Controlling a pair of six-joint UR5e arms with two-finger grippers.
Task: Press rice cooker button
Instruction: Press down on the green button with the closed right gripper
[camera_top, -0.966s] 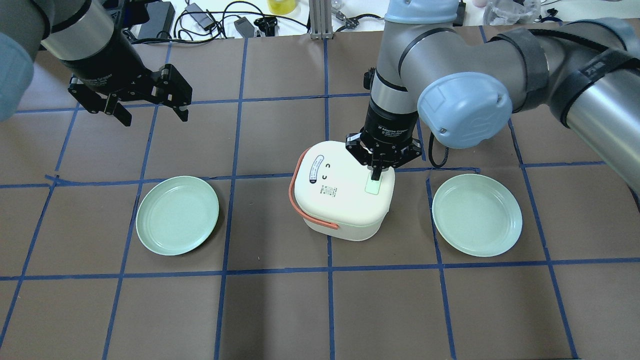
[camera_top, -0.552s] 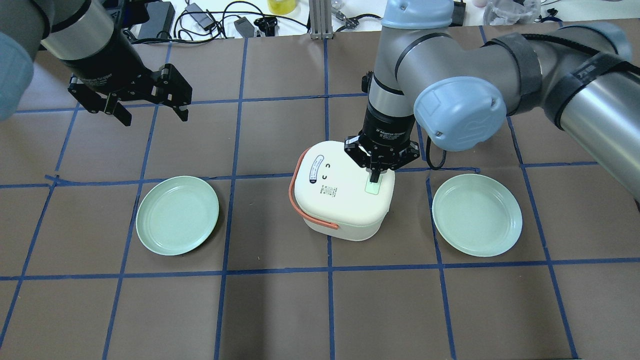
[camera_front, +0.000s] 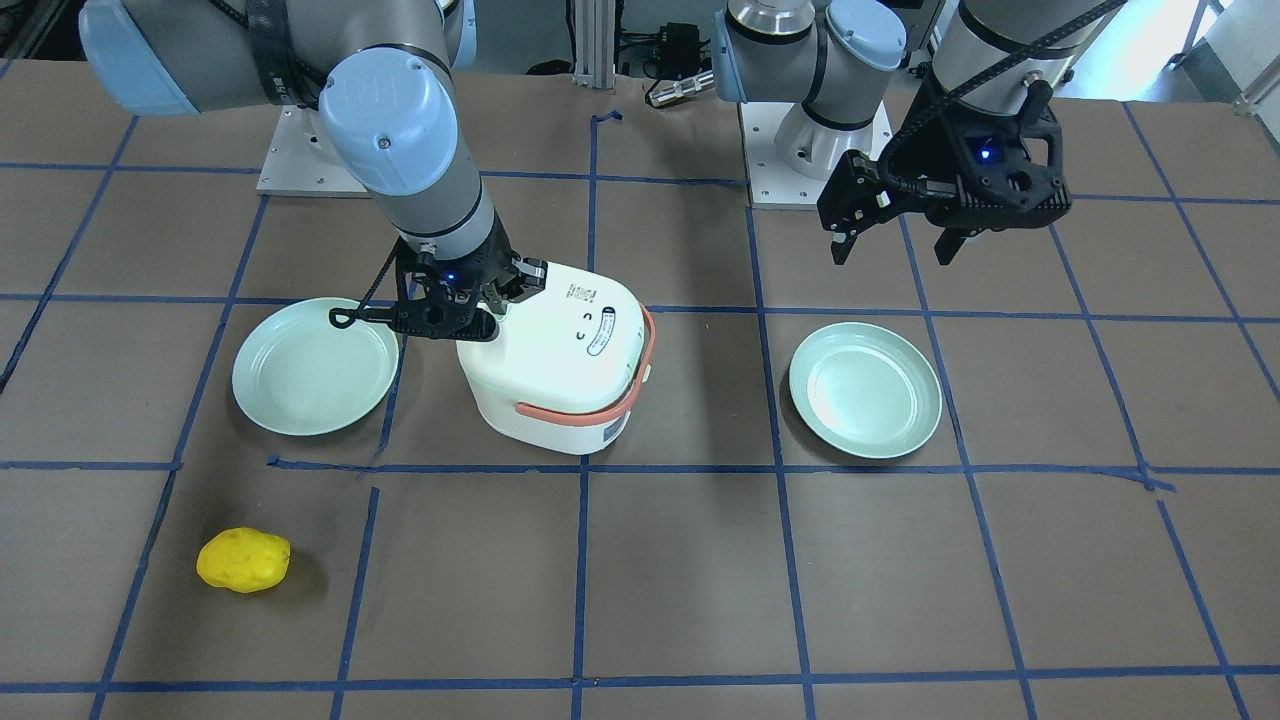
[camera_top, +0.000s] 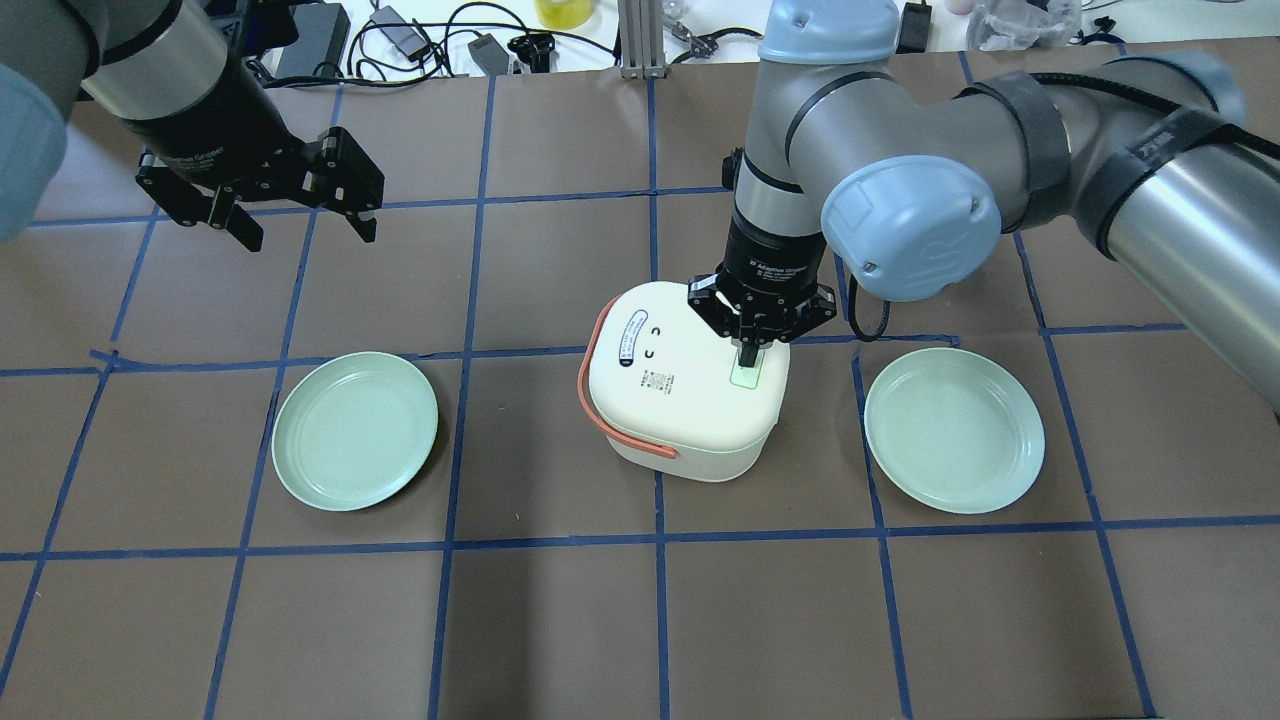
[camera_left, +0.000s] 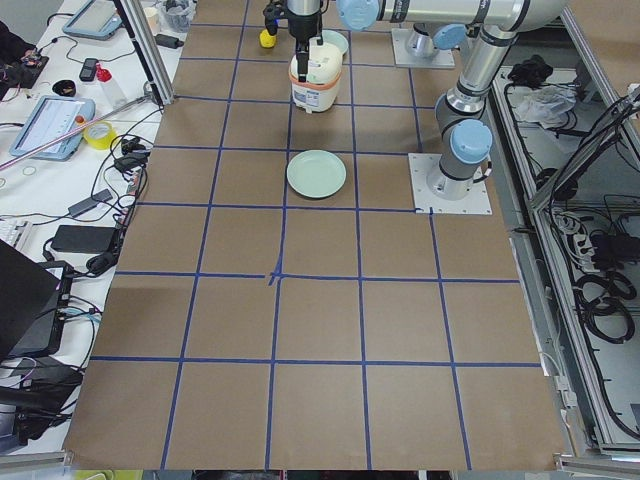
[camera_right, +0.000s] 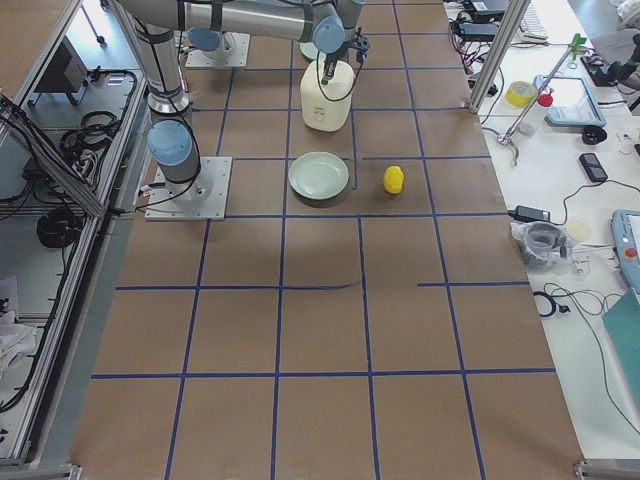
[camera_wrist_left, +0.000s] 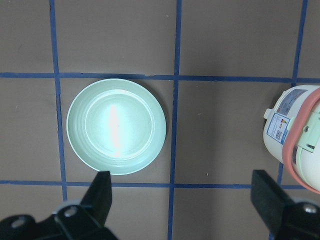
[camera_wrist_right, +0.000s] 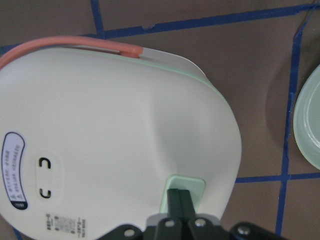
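The white rice cooker (camera_top: 670, 395) with a coral-orange handle stands mid-table, lid closed; it also shows in the front view (camera_front: 560, 365) and the right wrist view (camera_wrist_right: 115, 150). Its pale mint button (camera_top: 744, 377) sits near the lid's right edge. My right gripper (camera_top: 747, 358) is shut, fingers together pointing straight down, with the tips on the button (camera_wrist_right: 186, 190). My left gripper (camera_top: 305, 232) is open and empty, hovering high over the far left of the table, well away from the cooker.
Two mint-green plates lie on the table, one left (camera_top: 355, 430) and one right (camera_top: 953, 430) of the cooker. A yellow lumpy object (camera_front: 243, 560) lies near the operators' edge. Cables and clutter line the far edge (camera_top: 430, 45).
The right arm's elbow has shifted slightly left and the shut gripper has moved down a little at the button. The left arm has not moved.
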